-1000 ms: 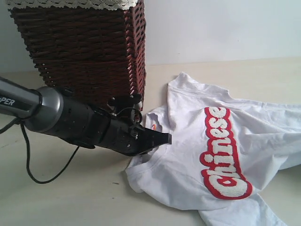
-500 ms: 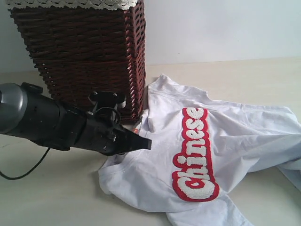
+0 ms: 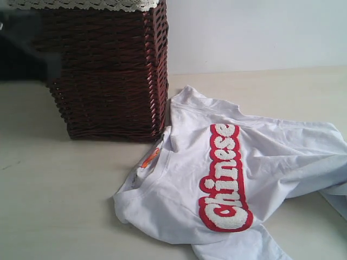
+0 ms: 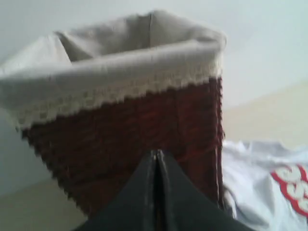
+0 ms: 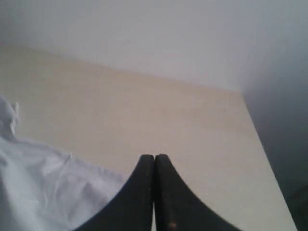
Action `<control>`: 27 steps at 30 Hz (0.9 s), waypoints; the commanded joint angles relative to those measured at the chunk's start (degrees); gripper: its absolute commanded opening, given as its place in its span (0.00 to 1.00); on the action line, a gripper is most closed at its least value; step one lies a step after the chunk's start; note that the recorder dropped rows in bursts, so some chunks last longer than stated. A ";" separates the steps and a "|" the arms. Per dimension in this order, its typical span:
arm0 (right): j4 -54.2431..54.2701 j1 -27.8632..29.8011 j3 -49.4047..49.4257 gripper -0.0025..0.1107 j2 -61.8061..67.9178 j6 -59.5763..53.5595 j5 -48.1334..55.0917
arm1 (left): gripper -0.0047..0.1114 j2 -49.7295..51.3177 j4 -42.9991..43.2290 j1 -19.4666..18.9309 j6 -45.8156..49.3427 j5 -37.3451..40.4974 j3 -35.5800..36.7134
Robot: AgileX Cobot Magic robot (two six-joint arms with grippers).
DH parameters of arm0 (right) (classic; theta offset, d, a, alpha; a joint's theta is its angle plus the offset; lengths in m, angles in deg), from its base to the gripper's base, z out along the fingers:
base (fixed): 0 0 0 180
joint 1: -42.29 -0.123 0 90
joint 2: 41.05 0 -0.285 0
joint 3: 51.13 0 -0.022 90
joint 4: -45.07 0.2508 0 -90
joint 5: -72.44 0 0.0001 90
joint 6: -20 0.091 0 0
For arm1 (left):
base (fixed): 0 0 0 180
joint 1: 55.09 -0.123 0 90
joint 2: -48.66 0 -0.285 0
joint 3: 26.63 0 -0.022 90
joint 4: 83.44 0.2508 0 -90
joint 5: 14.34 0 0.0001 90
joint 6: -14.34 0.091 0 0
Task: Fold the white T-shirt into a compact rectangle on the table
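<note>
**A:** Where did the white T-shirt (image 3: 176,200) lie?

**B:** It lay on the tabletop (image 3: 54,206), front side up and wrinkled, on the right of the exterior view. It was just beside the foot of the wicker basket (image 3: 108,81). I could not tell if the far sleeve touched the basket corner.

**A:** Which way did it point?

**B:** The collar, with the orange neck tag (image 3: 150,157), pointed left, toward the basket. The body stretched to the right, so the long axis went about left to right. The red-edged lettering (image 3: 225,179) ran across this axis, with its first letter near the front edge and its last letter farther back.

**A:** And the tools?

**B:** The exterior view showed neither tool clearly, only a dark blurred shape (image 3: 21,54) at the left edge, and I could not tell what it was. The left wrist view showed the left tool (image 4: 156,154) with its jaws pressed together and nothing between them, in front of the basket. The right wrist view showed the right tool (image 5: 154,157) closed in the same way, gripping nothing, above bare tabletop with shirt cloth beside it.

**A:** Did the wrist views add more?

**B:** Yes. The left one looked into the basket's pale cloth lining (image 4: 110,38). The exterior view showed only the lace edging (image 3: 81,4).
</note>
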 commanded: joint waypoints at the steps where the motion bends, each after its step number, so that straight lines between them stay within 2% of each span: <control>1: 16.26 0.03 0.21 0.02 -8.93 -9.65 5.55 | 0.04 -7.57 -2.28 0.29 0.24 3.67 14.39; 6: 19.09 0.03 0.21 0.02 -12.49 -11.02 15.97 | 0.04 -10.13 -2.28 0.29 -0.93 8.64 25.68; 9: 19.09 0.03 0.21 0.02 -14.44 -11.02 17.86 | 0.04 -10.13 -2.28 0.29 -2.93 12.24 29.96; 13: 18.71 0.03 0.21 0.02 -17.23 -11.02 17.86 | 0.04 -10.13 -0.62 0.29 -9.04 13.13 30.50; 18: 16.91 0.03 0.21 0.02 -19.10 -10.83 17.86 | 0.04 -10.38 -6.75 0.29 -9.61 13.62 30.50; 27: 16.61 0.03 0.21 0.02 -19.55 -10.83 17.69 | 0.04 -11.12 -6.64 0.29 -9.20 13.77 30.63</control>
